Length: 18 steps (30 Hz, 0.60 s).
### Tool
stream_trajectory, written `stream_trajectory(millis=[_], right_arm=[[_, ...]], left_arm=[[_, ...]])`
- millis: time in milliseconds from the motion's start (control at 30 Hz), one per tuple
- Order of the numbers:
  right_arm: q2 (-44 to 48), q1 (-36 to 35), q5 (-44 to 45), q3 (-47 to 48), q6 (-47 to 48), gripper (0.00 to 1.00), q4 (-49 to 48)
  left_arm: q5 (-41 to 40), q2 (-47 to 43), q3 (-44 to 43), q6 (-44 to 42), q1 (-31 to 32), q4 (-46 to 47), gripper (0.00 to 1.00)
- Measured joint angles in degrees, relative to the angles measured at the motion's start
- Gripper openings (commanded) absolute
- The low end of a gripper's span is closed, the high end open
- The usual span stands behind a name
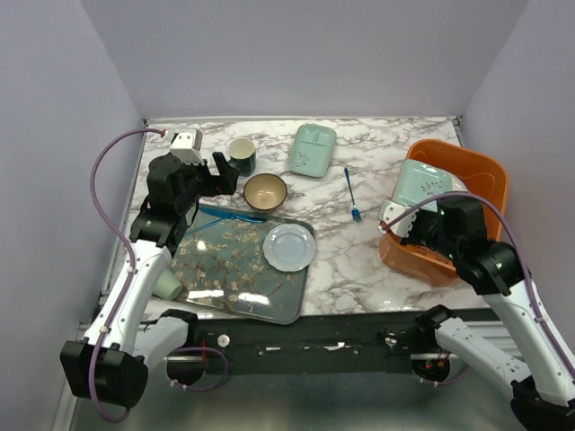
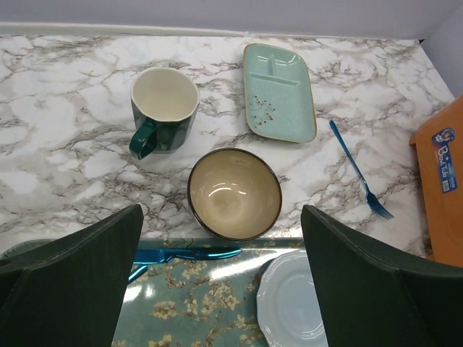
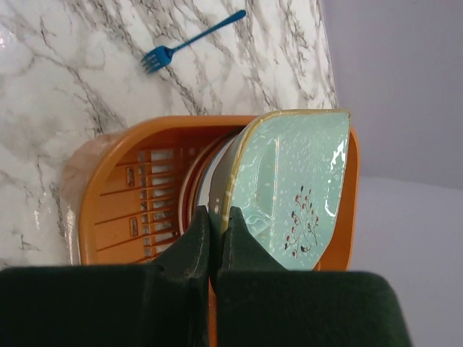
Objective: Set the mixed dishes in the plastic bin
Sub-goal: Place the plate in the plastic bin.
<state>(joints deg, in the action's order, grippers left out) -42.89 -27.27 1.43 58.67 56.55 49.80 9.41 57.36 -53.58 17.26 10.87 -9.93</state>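
Note:
My left gripper [image 1: 226, 175] [image 2: 221, 220] hangs open above the table, just short of the brown bowl [image 1: 266, 191] [image 2: 234, 193], with nothing between its fingers. Beyond the bowl stand a dark green mug [image 1: 241, 154] [image 2: 164, 108] and a mint rectangular dish [image 1: 314, 149] [image 2: 278, 101]. The orange plastic bin [image 1: 476, 171] [image 3: 137, 188] sits at the right. My right gripper [image 1: 406, 215] [image 3: 219, 217] is shut on the rim of a second mint dish [image 1: 422, 184] [image 3: 296, 181], which it holds tilted over the bin above stacked plates [image 3: 197, 181].
A dark floral tray [image 1: 225, 269] [image 2: 195, 303] lies front left with a pale plate [image 1: 289, 247] [image 2: 293, 303] and a blue knife [image 1: 229, 215] [image 2: 184, 254] on it. A pale green cup [image 1: 168, 285] lies beside the tray under my left arm. A blue fork [image 1: 351, 194] [image 2: 360, 170] [image 3: 189, 40] lies mid-table.

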Motion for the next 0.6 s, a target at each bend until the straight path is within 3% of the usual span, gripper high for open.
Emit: stream_trajectory(millis=[600], right_arm=[[2.0,10.1,-0.6,-9.8,4.7,0.01,0.0]], left_arm=[[-0.4,-2.3,0.6,-1.2,0.0,0.8,0.99]])
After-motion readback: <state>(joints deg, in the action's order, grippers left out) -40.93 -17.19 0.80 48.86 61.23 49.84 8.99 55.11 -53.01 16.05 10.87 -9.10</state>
